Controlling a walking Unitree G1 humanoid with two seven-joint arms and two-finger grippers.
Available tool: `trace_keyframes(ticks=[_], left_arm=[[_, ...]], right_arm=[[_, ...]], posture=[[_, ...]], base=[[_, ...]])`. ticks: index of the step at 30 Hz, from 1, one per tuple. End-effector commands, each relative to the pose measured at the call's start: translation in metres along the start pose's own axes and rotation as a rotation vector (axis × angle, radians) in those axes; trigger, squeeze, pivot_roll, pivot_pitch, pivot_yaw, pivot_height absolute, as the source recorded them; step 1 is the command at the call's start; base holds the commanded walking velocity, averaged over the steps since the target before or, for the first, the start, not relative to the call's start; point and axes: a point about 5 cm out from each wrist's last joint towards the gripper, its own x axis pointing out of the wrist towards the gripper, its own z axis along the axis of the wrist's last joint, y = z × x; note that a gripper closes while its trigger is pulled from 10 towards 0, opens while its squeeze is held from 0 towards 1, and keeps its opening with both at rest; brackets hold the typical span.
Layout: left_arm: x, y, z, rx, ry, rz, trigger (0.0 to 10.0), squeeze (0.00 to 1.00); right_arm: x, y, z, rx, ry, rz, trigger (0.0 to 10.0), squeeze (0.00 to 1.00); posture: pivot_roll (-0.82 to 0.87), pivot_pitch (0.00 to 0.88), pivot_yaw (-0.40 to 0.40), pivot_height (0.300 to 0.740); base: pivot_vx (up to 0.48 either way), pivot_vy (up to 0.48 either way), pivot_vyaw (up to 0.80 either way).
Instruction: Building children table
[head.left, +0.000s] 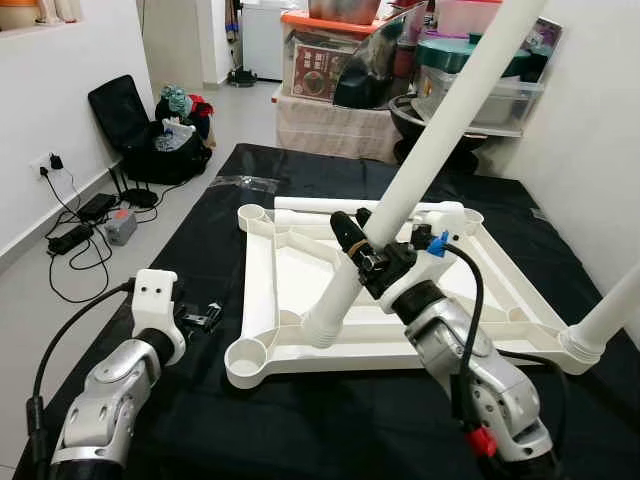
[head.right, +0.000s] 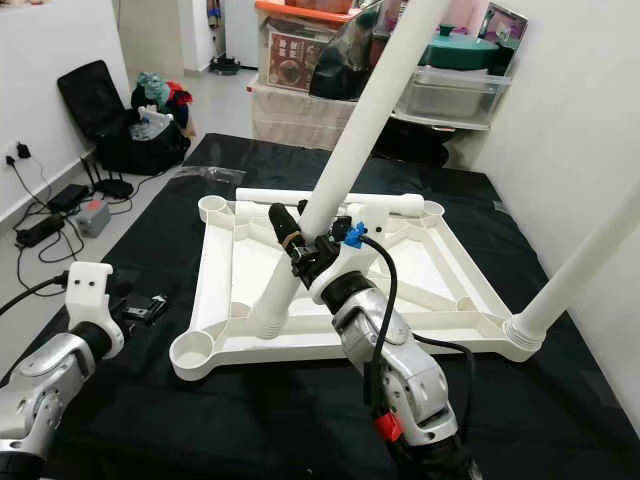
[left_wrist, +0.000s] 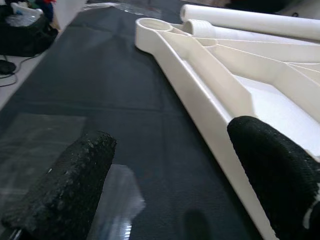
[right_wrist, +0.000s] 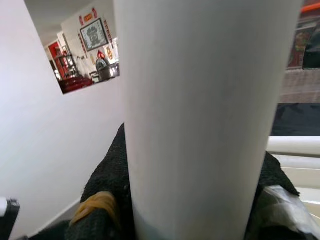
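I see the white tabletop frame (head.left: 300, 345) upside down on a black-covered worktop (head.left: 200, 420). My right pincer (head.left: 372, 250) is clamped on a tilted leg (head.left: 420, 170); my left pincer (head.left: 205, 318) sits apart beside the frame. Storage bins (head.left: 480, 70) crowd the back wall.

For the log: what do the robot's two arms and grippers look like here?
Both arms are jointed silver metal. The left gripper sits behind a white boxy wrist housing with a black cable. The right gripper has black textured fingers, a yellow band, a blue clip, a looping black cable and a red part lower down.
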Motion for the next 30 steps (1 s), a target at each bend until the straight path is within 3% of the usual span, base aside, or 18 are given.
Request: trace_keyframes(ticks=[1,11,21,30], left_arm=[[-0.003,0.000,-0.002,0.022,-0.001,-0.011,10.0,0.00],[-0.003,-0.015,0.003,0.039,-0.044,-0.085,10.0,0.00],[-0.003,-0.019,0.002,0.046,-0.055,-0.099,10.0,0.00],[-0.004,-0.021,-0.001,0.096,-0.052,-0.098,10.0,0.00]], right_arm=[[-0.002,-0.001,0.000,-0.021,-0.016,-0.009,0.0,0.00],[-0.002,-0.002,-0.003,-0.015,-0.043,-0.050,0.0,0.00],[-0.002,-0.003,-0.002,0.011,-0.046,-0.042,0.0,0.00],[-0.006,-0.012,-0.001,-0.068,-0.023,-0.019,0.0,0.00]], posture=[[0.07,0.000,-0.107,0.740],[0.07,0.000,-0.102,0.740],[0.07,0.000,-0.103,0.740],[0.07,0.000,-0.104,0.740]], base=[[0.000,0.000,0.00],[0.000,0.418,0.00],[0.000,0.466,0.00],[0.000,0.000,0.00]])
